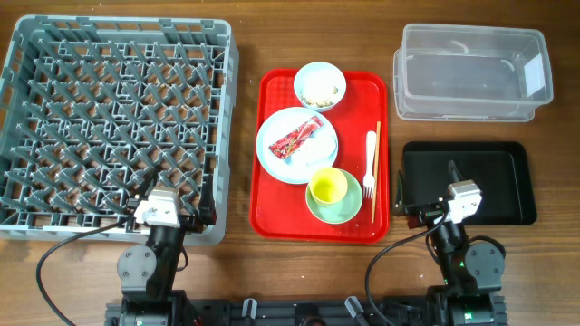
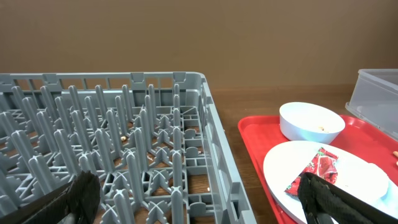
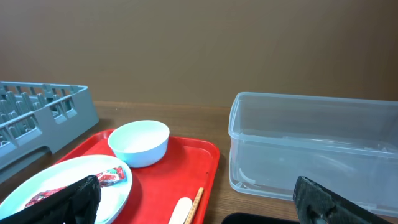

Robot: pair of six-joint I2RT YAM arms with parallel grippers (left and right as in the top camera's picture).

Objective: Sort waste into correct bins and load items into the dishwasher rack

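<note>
Both grippers hang open and empty at the table's near edge. My left gripper (image 1: pixel 175 192) (image 2: pixel 202 205) is over the near right corner of the grey dishwasher rack (image 1: pixel 227 109) (image 2: pixel 211 124). My right gripper (image 1: pixel 426 186) (image 3: pixel 199 208) is over the black tray's (image 1: pixel 507 181) left end, with the clear tub (image 1: pixel 471 72) (image 3: pixel 311 143) behind it. On the red tray (image 1: pixel 272 217), a pale blue bowl (image 1: pixel 319 86) holds rice scraps. A plate (image 1: pixel 272 149) carries the red wrapper (image 1: pixel 299 138) (image 2: pixel 314 171). A yellow cup (image 1: pixel 327 186) sits in a green bowl (image 1: pixel 340 210). A fork (image 1: pixel 370 163) and chopsticks (image 1: pixel 377 172) lie at the right.
The rack holds only its upright pegs. Bare wood shows between the rack and the red tray, and between the red tray and the two bins. Cables trail from both arm bases at the near edge.
</note>
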